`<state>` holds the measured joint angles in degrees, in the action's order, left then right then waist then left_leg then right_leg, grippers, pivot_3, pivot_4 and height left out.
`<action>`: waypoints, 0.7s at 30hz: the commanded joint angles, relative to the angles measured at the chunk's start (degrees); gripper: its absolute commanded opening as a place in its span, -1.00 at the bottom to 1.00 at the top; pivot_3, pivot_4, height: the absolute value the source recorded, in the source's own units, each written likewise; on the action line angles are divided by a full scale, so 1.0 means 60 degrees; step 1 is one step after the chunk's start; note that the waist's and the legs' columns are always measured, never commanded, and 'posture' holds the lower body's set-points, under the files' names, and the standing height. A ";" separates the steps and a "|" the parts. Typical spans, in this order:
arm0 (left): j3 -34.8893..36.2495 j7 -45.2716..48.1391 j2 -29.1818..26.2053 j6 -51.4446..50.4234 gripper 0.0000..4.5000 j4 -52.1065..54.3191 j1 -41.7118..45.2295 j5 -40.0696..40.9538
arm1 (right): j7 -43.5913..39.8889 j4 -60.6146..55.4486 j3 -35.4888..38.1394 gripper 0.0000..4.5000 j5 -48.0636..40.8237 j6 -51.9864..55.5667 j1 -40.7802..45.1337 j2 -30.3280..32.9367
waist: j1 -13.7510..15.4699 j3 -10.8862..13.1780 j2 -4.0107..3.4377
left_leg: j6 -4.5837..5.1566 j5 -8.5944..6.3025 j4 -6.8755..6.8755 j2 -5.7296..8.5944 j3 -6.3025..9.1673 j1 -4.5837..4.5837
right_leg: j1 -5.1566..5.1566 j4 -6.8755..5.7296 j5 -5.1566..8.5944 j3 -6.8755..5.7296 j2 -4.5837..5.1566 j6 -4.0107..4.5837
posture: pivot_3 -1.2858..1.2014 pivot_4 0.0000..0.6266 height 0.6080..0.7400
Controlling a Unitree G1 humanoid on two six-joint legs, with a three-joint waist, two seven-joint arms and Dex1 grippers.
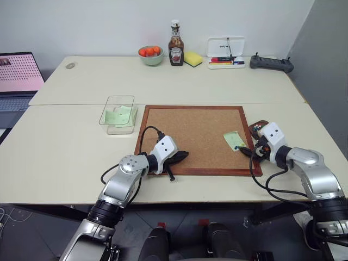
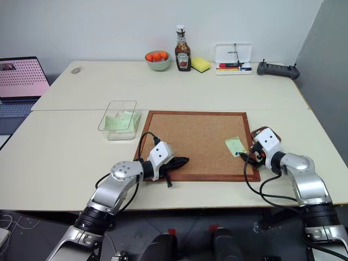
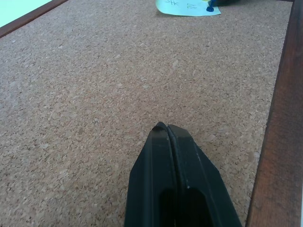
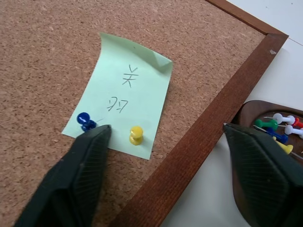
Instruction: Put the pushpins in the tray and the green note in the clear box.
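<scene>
My wide brown cork board with its dark wooden frame [image 1: 190,138] lies before me; the transparent rectangular plastic box [image 1: 118,114] stands just beside its far left corner, already holding pale green slips; the small reddish-brown dish [image 4: 277,130] sits against the board's right edge with pins in it; the pale-green paper note [image 4: 125,87] lies near that same edge, pinned by a blue pushpin [image 4: 85,121] and a yellow pushpin [image 4: 136,135].

My right gripper [image 4: 168,139] stands wide, one finger almost on the blue pin, the other out over the dish; my left gripper [image 3: 168,130] is shut and empty above bare cork.

The risks, as I judge them: my fingers close off-centre and knock the yellow pin aside instead of seizing it; a skewed pull tears the thin note (one far corner already curls up); or the outer finger catches the dish and spills its pins.

Writing: hand-drawn marks on the note, which I cannot decipher.
</scene>
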<state>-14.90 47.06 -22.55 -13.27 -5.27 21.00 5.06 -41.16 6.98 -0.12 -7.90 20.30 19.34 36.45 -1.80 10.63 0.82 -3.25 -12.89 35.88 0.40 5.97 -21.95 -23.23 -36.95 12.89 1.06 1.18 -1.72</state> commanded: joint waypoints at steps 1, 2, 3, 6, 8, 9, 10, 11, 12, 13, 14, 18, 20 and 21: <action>-0.0319 0.0132 -0.0067 -0.0173 -1.00 -0.0269 -0.0247 -0.0234 | -0.0151 -0.0105 0.0133 0.34 -0.0081 -0.0208 0.0104 0.0028 | 0.0000 0.0000 0.0000 | 0.0000 0.0000 -0.0001 0.0000 0.0000 0.0000 | 0.0000 0.0000 0.0000 0.0000 0.0000 0.0000 | 0.03 -0.52 1.00; -0.0318 0.0136 -0.0072 -0.0172 -1.00 -0.0264 -0.0255 -0.0233 | -0.0169 -0.0119 0.0121 0.27 -0.0081 -0.0213 0.0087 0.0027 | 0.0001 0.0000 0.0000 | 0.0000 0.0000 -0.0001 0.0000 0.0001 0.0000 | 0.0000 0.0000 0.0000 0.0000 0.0000 0.0000 | 0.03 -0.52 1.00; -0.0319 0.0141 -0.0077 -0.0169 -1.00 -0.0264 -0.0259 -0.0233 | -0.0180 -0.0126 0.0114 0.16 -0.0076 -0.0214 0.0076 0.0023 | 0.0001 0.0000 0.0000 | 0.0000 0.0000 0.0000 0.0000 0.0001 0.0000 | 0.0000 0.0000 0.0000 0.0000 0.0000 0.0000 | 0.03 -0.52 1.00; -0.0320 0.0158 -0.0085 -0.0154 -1.00 -0.0268 -0.0255 -0.0229 | -0.0221 -0.0160 0.0100 -0.12 -0.0092 -0.0169 0.0050 -0.0010 | 0.0001 0.0000 0.0000 | 0.0000 0.0000 0.0000 0.0000 0.0001 0.0000 | 0.0000 0.0000 0.0000 0.0000 0.0000 0.0000 | 0.03 -0.52 1.00; -0.0323 0.0163 -0.0085 -0.0144 -1.00 -0.0284 -0.0242 -0.0233 | -0.0274 -0.0193 0.0084 -0.29 -0.0096 -0.0116 0.0026 -0.0022 | 0.0001 0.0000 0.0000 | 0.0000 0.0000 -0.0001 0.0000 0.0001 0.0000 | 0.0000 0.0000 0.0000 -0.0001 0.0000 0.0000 | 0.03 -0.52 1.00; -0.0322 0.0163 -0.0082 -0.0140 -1.00 -0.0299 -0.0229 -0.0235 | -0.0304 -0.0212 0.0076 -0.37 -0.0096 -0.0097 0.0001 -0.0022 | 0.0001 0.0000 0.0000 | 0.0000 0.0000 0.0000 0.0000 0.0001 0.0000 | 0.0000 0.0000 0.0000 -0.0001 0.0000 0.0000 | 0.03 -0.52 1.00; -0.0322 0.0163 -0.0081 -0.0135 -1.00 -0.0310 -0.0220 -0.0238 | -0.0332 -0.0229 0.0070 -0.49 -0.0098 -0.0087 -0.0023 -0.0020 | 0.0000 0.0000 0.0000 | 0.0000 0.0000 0.0000 0.0000 0.0001 0.0000 | 0.0000 0.0001 0.0000 0.0000 0.0000 0.0000 | 0.03 -0.52 1.00; -0.0322 0.0163 -0.0080 -0.0131 -1.00 -0.0318 -0.0214 -0.0241 | -0.0359 -0.0241 0.0066 -0.57 -0.0104 -0.0079 -0.0039 -0.0019 | 0.0000 0.0000 0.0000 | 0.0000 0.0000 0.0000 0.0000 0.0001 0.0000 | 0.0000 0.0001 0.0000 0.0000 0.0000 0.0000 | 0.03 -0.52 1.00; -0.0323 0.0162 -0.0079 -0.0128 -1.00 -0.0324 -0.0210 -0.0243 | -0.0385 -0.0252 0.0063 -0.65 -0.0114 -0.0072 -0.0051 -0.0015 | 0.0001 0.0000 0.0000 | 0.0000 0.0000 0.0000 0.0000 0.0001 0.0000 | 0.0000 0.0001 0.0000 -0.0001 0.0000 0.0000 | 0.03 -0.52 1.00; -0.0325 0.0163 -0.0079 -0.0128 -1.00 -0.0327 -0.0208 -0.0244 | -0.0410 -0.0264 0.0066 -0.75 -0.0121 -0.0068 -0.0058 -0.0012 | 0.0001 0.0000 0.0000 | 0.0000 0.0000 0.0000 0.0000 0.0001 0.0000 | 0.0000 0.0001 0.0000 0.0000 0.0000 0.0000 | 0.03 -0.52 1.00; -0.0327 0.0163 -0.0079 -0.0128 -1.00 -0.0329 -0.0207 -0.0245 | -0.0440 -0.0280 0.0073 -0.81 -0.0132 -0.0071 -0.0066 -0.0007 | 0.0001 0.0000 0.0000 | 0.0000 0.0000 0.0000 0.0000 0.0001 0.0000 | 0.0000 0.0001 0.0000 0.0000 0.0000 0.0000 | 0.03 -0.52 1.00; -0.0334 0.0162 -0.0077 -0.0135 -1.00 -0.0339 -0.0206 -0.0247 | -0.0566 -0.0549 0.0226 -1.00 -0.0338 -0.0081 -0.0097 0.0012 | 0.0001 0.0000 0.0000 | 0.0000 0.0000 0.0000 0.0000 0.0001 0.0000 | 0.0000 0.0001 0.0000 0.0000 0.0000 0.0000 | 0.03 -0.52 1.00; -0.0332 0.0167 -0.0090 -0.0151 -1.00 -0.0317 -0.0221 -0.0244 | -0.0604 -0.0816 0.0305 -1.00 -0.0490 0.0000 -0.0123 0.0011 | 0.0001 0.0000 0.0000 | 0.0000 0.0000 -0.0001 0.0000 0.0002 -0.0001 | 0.0000 0.0001 0.0000 -0.0002 0.0000 0.0000 | 0.03 -0.52 1.00; -0.0336 0.0167 -0.0096 -0.0156 -1.00 -0.0311 -0.0232 -0.0249 | -0.0613 -0.0942 0.0349 -1.00 -0.0566 0.0026 -0.0142 0.0002 | 0.0001 0.0000 0.0000 | 0.0000 0.0000 -0.0001 0.0000 0.0002 -0.0001 | 0.0000 0.0001 0.0000 -0.0002 0.0000 0.0000 | 0.03 -0.52 1.00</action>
<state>-14.95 47.14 -22.59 -13.17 -5.24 21.00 5.05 -44.04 5.81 -0.58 -9.10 20.51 18.60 35.87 -1.80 10.63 0.82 -3.25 -12.89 35.87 0.40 5.98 -21.96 -23.23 -36.94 12.89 1.05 1.18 -1.72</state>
